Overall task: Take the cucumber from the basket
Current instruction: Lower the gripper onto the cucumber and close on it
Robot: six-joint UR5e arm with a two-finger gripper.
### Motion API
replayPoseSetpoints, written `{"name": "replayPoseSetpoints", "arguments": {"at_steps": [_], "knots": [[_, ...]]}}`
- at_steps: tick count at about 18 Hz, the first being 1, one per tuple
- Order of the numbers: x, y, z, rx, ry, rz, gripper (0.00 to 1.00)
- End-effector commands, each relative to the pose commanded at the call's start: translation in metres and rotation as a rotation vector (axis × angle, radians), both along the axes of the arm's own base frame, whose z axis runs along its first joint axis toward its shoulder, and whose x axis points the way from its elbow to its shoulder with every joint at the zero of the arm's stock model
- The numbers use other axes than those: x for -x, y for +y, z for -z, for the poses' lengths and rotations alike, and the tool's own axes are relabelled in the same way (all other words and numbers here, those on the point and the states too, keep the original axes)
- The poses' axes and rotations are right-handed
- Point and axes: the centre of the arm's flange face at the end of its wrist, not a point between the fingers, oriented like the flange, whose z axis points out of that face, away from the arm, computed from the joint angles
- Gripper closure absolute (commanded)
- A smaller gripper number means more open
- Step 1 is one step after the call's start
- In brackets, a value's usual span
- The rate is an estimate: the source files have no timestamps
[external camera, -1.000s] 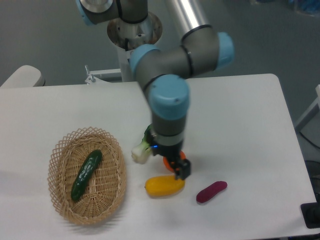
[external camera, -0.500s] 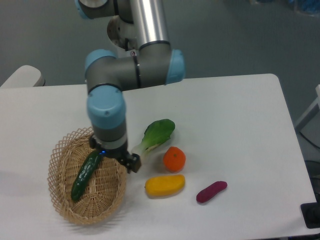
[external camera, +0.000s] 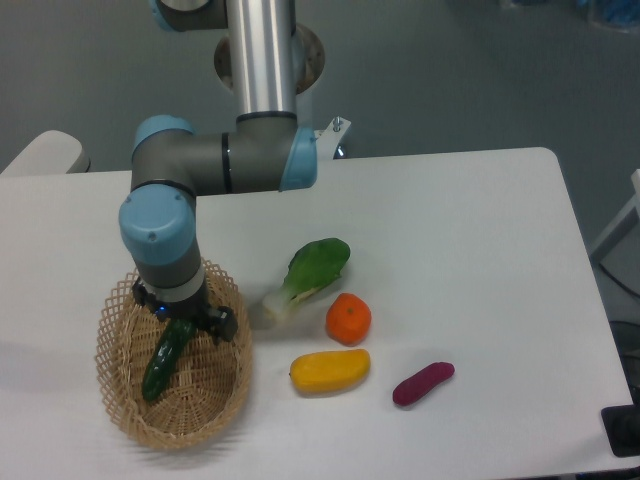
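The dark green cucumber (external camera: 164, 362) lies slanted inside the tan wicker basket (external camera: 128, 420) at the table's front left. My gripper (external camera: 183, 322) hangs straight down over the cucumber's upper end, inside the basket's rim. The fingers and the top of the cucumber show, and the jaws are wide open over it, not closed on it.
A leafy bok choy (external camera: 310, 270), an orange fruit (external camera: 348, 318), a yellow fruit (external camera: 329, 370) and a small purple vegetable (external camera: 423, 383) lie on the white table to the right of the basket. The arm's base stands at the back.
The arm has swung left from above the yellow fruit and orange, across the basket's right rim, and now stands over the cucumber's upper end. The vegetables have not moved.
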Motion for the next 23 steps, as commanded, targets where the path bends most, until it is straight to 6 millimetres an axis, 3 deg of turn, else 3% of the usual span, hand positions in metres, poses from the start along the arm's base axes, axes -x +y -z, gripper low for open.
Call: {"name": "replayPoseSetpoints", "arguments": {"at_steps": [6, 22, 23], "knots": [[-0.012, 0.008, 0.017, 0.010, -0.001, 0.024, 0.00], [-0.019, 0.015, 0.037, 0.012, 0.004, 0.043, 0.00], [-0.022, 0.015, 0.036, 0.012, 0.004, 0.047, 0.04]]}}
